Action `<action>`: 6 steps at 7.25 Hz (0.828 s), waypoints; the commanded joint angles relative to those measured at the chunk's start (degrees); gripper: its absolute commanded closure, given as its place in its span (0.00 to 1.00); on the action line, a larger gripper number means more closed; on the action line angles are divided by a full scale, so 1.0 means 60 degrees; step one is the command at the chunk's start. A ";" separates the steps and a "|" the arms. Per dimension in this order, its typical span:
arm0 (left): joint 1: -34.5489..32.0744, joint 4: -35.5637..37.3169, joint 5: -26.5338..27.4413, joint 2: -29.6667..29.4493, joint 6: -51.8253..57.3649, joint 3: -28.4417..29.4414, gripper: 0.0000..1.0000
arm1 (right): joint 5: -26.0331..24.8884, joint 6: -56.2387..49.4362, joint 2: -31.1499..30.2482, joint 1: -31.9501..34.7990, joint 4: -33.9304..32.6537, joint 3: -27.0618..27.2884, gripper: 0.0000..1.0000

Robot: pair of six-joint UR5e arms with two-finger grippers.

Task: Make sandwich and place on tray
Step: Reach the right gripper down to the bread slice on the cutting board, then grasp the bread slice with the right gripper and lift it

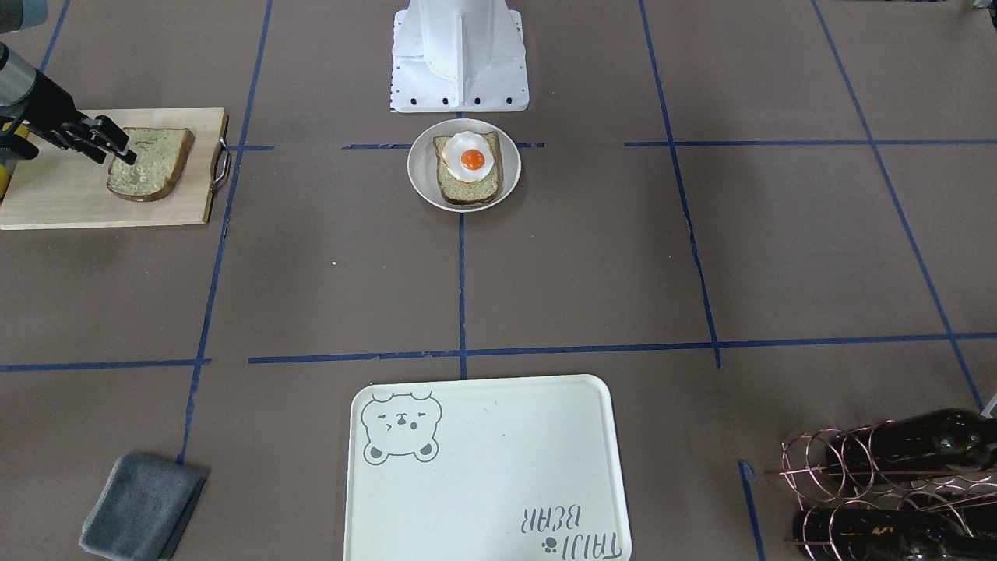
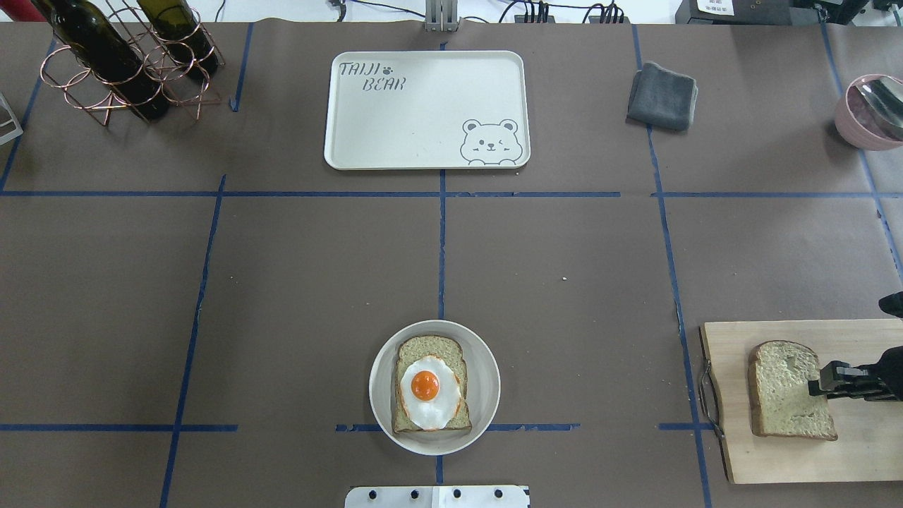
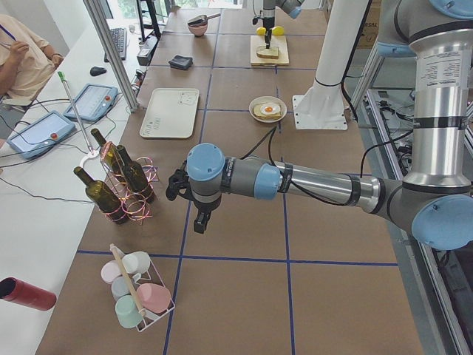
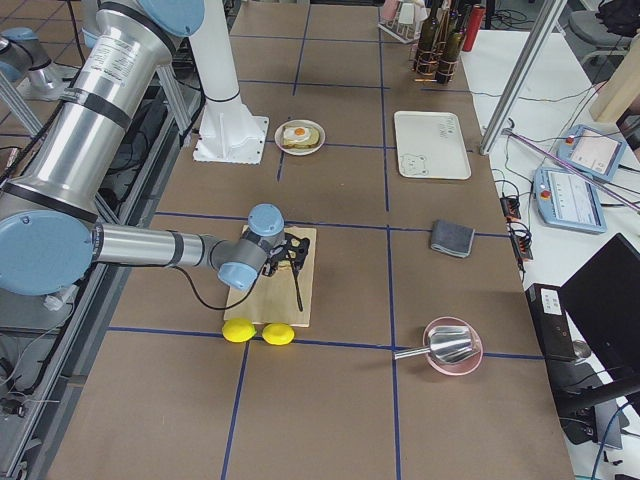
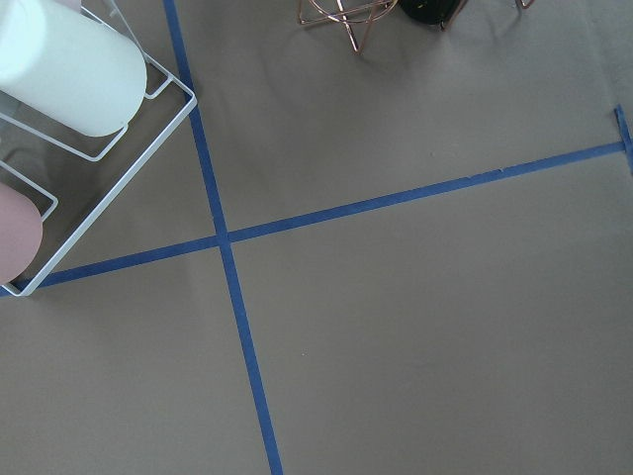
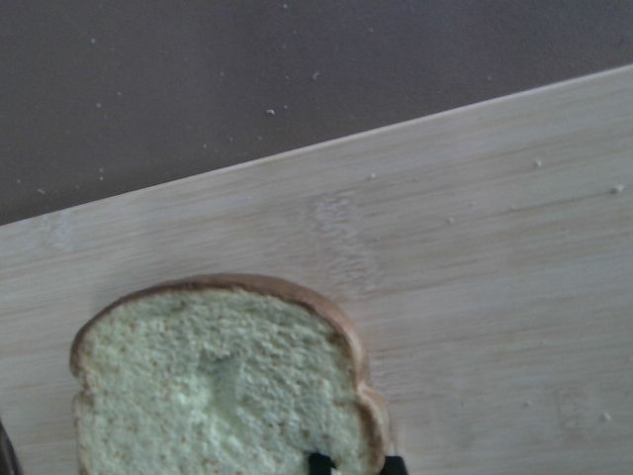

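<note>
From behind, one camera looks down my worktop [image 2: 564,268], another faces me across it, both sharing the tray [image 2: 423,106]; side views look lengthwise, wrist cameras close.

Right gripper [image 6: 353,463] jaws mostly off-frame.

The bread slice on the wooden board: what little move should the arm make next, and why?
Probably close the right gripper on the loose bread slice. Its tips sit at the crust while the slice lies flat on the cutting board, and the egg on the plate has no top.
</note>
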 commanded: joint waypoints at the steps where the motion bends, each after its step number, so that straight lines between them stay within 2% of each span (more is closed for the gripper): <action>1: 0.0000 0.0000 0.0000 0.0013 0.0004 -0.0018 0.00 | 0.0015 0.0006 0.0037 -0.0001 0.0017 0.0040 1.00; 5: 0.0000 0.0000 0.0015 0.0027 -0.0026 -0.0120 0.00 | 0.0074 0.0006 0.0008 0.0058 0.0017 0.0597 1.00; 6: 0.0000 0.0000 0.0015 0.0027 -0.0026 -0.0135 0.00 | 0.0088 0.0006 0.0022 0.0058 0.0031 0.0989 1.00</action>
